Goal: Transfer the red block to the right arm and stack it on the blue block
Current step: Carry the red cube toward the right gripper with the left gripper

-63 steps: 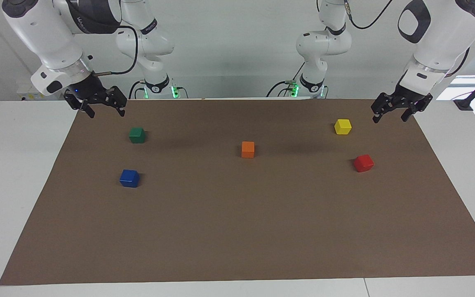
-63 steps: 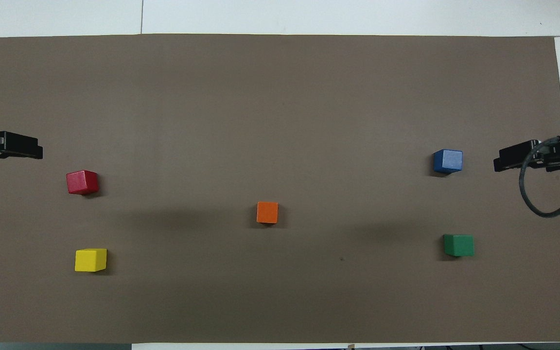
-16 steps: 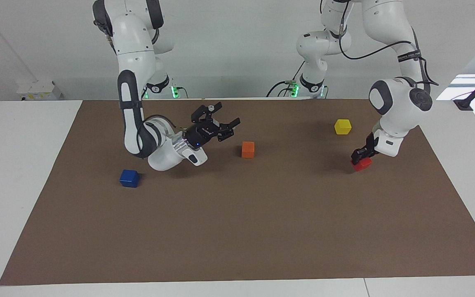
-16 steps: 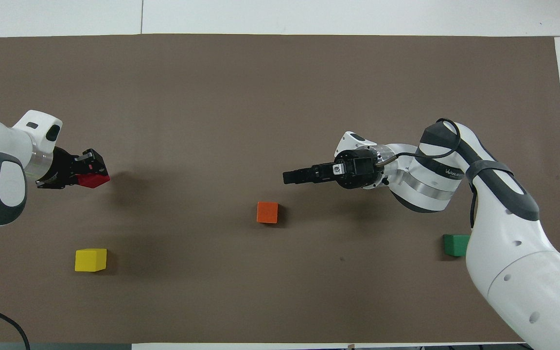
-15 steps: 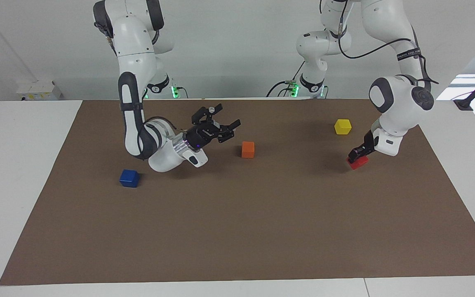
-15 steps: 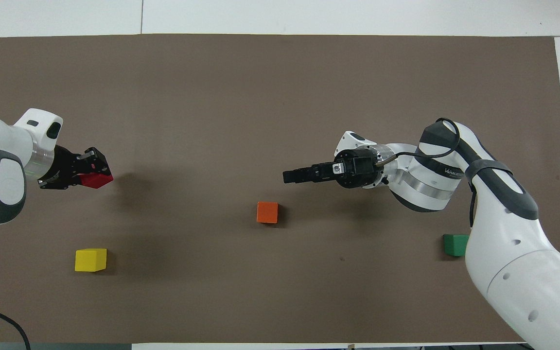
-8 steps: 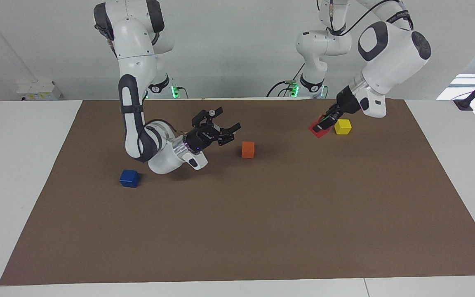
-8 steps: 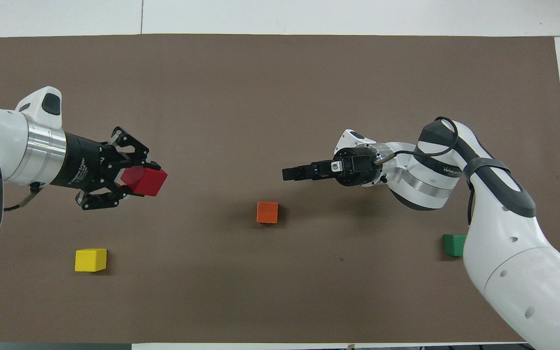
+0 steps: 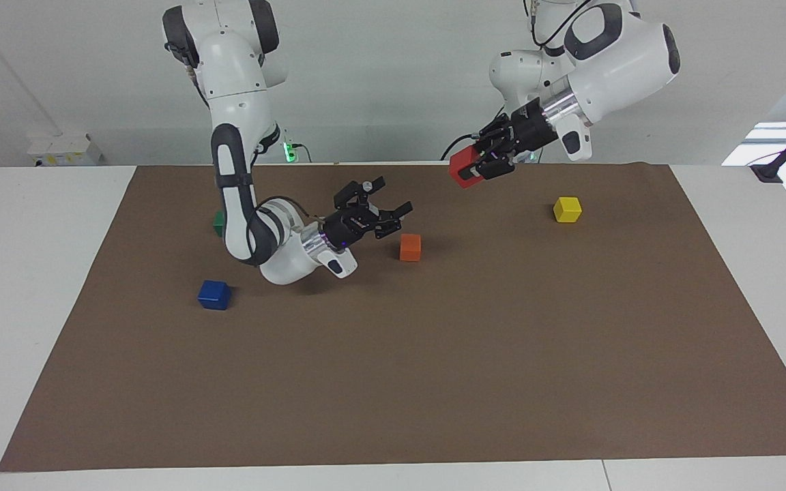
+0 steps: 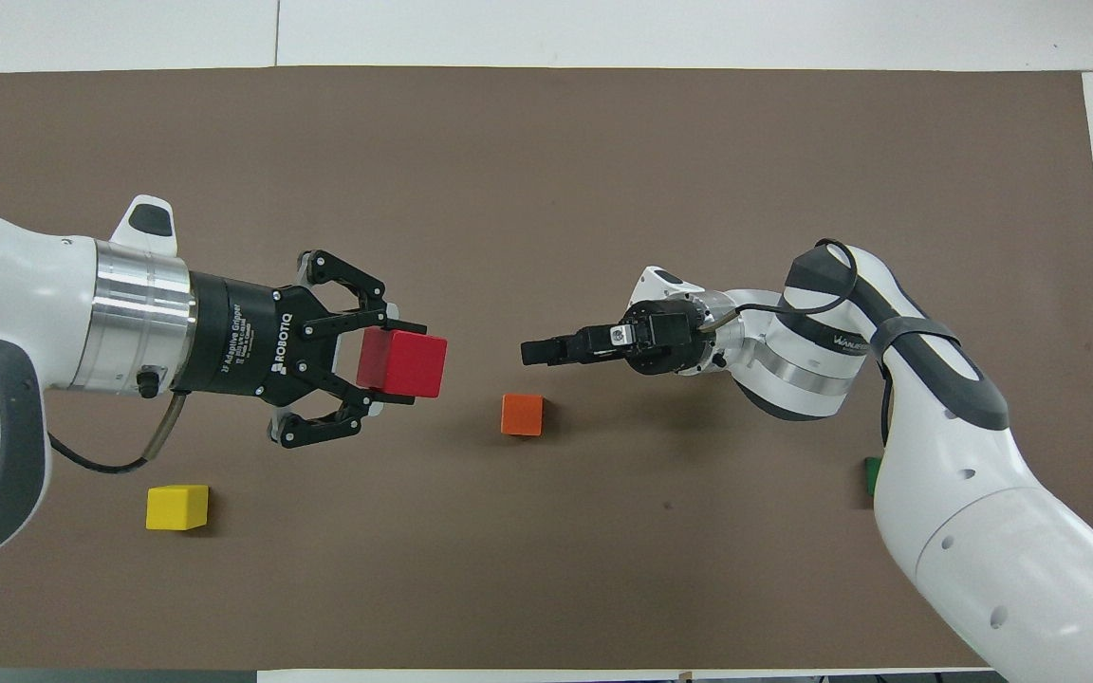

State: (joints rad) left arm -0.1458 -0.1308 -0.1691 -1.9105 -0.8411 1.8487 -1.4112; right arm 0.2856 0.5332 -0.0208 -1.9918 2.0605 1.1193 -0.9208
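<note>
Upper centre of the facing view: left gripper (image 9: pixel 487 164) clamped on red block (image 9: pixel 464 168), lifted clear of the bench (image 9: pixel 434 382), aimed sideways for handover. Centre: right gripper (image 9: pixel 383 208) spread wide, empty, tilted to receive. Lower left: blue block (image 9: pixel 214 294), unobstructed for stacking.

A: Check the green block (image 10: pixel 870 476) from overhead: the right arm (image 10: pixel 973 531) covers all but a sliver of it.

B: The facing view is no better; your green block (image 9: pixel 217 219) peeks out at that arm's forearm (image 9: pixel 236 198).

A: The blue block (image 9: pixel 214 294)?

B: Overhead, hidden under the same arm. Both arms run off the picture's edges.
</note>
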